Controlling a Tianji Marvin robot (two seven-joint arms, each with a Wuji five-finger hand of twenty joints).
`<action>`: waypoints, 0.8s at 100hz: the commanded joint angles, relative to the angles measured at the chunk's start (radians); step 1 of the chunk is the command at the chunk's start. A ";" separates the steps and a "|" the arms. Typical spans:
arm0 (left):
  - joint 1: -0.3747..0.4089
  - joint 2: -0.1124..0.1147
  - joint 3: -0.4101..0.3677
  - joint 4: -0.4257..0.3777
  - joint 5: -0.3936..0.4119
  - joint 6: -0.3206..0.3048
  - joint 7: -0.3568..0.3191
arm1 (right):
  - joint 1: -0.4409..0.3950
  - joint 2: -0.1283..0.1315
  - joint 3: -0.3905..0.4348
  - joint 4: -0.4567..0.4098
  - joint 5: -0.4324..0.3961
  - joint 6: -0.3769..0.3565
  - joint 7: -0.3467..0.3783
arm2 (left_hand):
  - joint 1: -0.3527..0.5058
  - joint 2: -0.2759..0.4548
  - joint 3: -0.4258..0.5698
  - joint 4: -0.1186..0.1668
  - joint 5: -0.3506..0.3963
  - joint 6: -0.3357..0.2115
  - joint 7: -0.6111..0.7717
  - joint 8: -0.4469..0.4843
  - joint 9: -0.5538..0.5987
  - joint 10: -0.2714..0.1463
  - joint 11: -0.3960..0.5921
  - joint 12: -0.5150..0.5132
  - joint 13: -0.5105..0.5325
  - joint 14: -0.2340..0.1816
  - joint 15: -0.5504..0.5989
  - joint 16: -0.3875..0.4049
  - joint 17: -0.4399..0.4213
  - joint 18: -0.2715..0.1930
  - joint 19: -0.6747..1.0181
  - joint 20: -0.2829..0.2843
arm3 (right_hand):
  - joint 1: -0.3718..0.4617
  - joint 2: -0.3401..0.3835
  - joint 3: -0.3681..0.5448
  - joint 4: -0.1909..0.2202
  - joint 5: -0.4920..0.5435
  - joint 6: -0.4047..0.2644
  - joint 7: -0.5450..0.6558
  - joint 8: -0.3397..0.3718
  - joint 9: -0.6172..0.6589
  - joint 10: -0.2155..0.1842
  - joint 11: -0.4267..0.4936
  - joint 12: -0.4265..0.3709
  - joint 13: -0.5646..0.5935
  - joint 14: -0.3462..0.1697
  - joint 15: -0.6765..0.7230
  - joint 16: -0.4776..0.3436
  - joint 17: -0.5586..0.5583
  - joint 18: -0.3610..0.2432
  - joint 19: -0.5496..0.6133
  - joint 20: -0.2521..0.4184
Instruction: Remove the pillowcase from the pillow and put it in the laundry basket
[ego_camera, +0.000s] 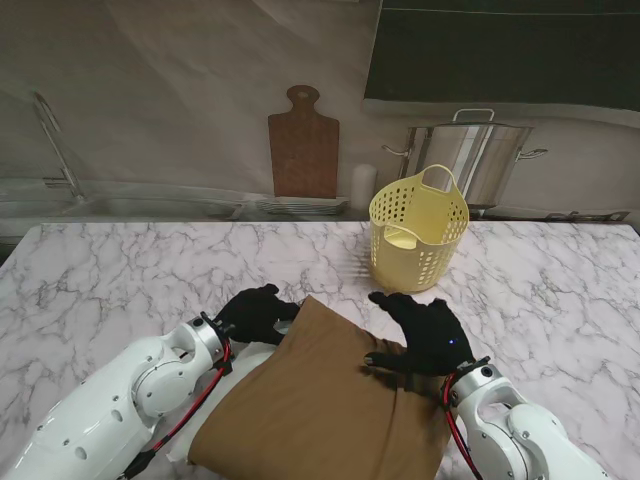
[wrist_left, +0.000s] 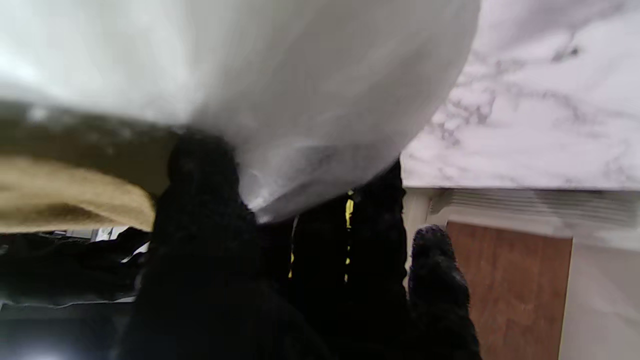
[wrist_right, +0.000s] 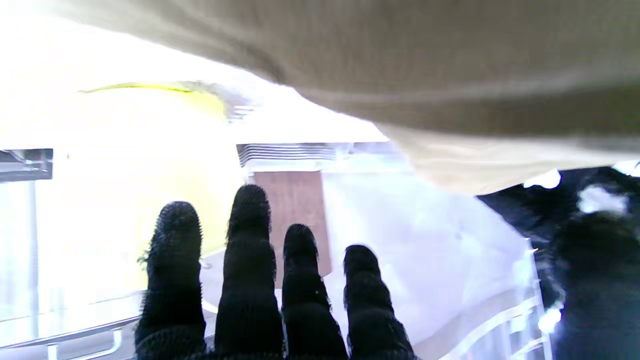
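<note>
Brown pillowcase (ego_camera: 320, 400) covers most of the pillow (ego_camera: 243, 362), lying on the marble table (ego_camera: 120, 270) at the near edge between both arms. White pillow shows only at the left side, next to the left forearm. Fabric is smooth with a few soft folds, far corner pointing toward the cutting board.

Left hand (ego_camera: 257, 312) sits at the far-left edge of the pillow; in the left wrist view its fingers (wrist_left: 200, 200) press against white pillow with brown cloth beside them, though a firm grip cannot be told.

Right hand (ego_camera: 425, 335) rests on the right edge of the pillowcase, fingers (wrist_right: 250, 240) straight and spread, holding nothing.

Yellow basket stands upright, just beyond the right hand, apart from the cloth. Bare marble lies wide open far-left and right. Cutting board (ego_camera: 303, 145) and steel pot (ego_camera: 478, 155) sit behind the table.
</note>
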 joint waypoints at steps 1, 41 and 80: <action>0.008 0.001 -0.013 -0.030 0.017 -0.008 0.010 | -0.009 -0.012 0.009 -0.019 0.020 0.006 0.010 | 0.157 0.047 0.159 0.107 0.019 -0.060 0.068 0.024 0.053 -0.046 0.040 0.033 0.003 -0.025 0.034 0.032 -0.015 -0.018 1.458 0.019 | -0.073 -0.042 0.036 -0.031 -0.049 0.045 -0.047 -0.018 -0.053 0.033 -0.062 -0.038 -0.054 0.041 -0.052 -0.040 -0.040 0.057 -0.065 -0.030; 0.081 0.003 -0.091 -0.140 0.088 -0.089 0.070 | 0.138 0.027 -0.159 0.025 0.028 0.147 0.364 | 0.163 0.055 0.160 0.108 0.000 -0.060 0.088 0.020 0.040 -0.047 0.041 0.048 -0.010 -0.026 0.030 0.033 -0.027 -0.017 1.435 0.021 | 0.089 -0.222 0.083 -0.025 -0.077 0.105 -0.011 0.162 0.016 0.053 -0.070 -0.043 0.292 -0.037 0.172 0.109 0.133 0.041 0.105 0.157; 0.098 0.001 -0.112 -0.155 0.075 -0.074 0.060 | 0.254 0.028 -0.286 0.192 -0.024 0.089 0.222 | 0.163 0.076 0.151 0.101 -0.019 -0.054 0.083 0.013 0.023 -0.054 0.032 0.046 -0.025 -0.028 0.016 0.027 -0.034 -0.021 1.418 0.021 | 0.671 -0.219 0.298 -0.108 0.609 -0.265 0.858 -0.081 0.821 -0.100 0.520 0.413 0.652 -0.356 1.124 0.389 0.596 -0.173 0.615 0.134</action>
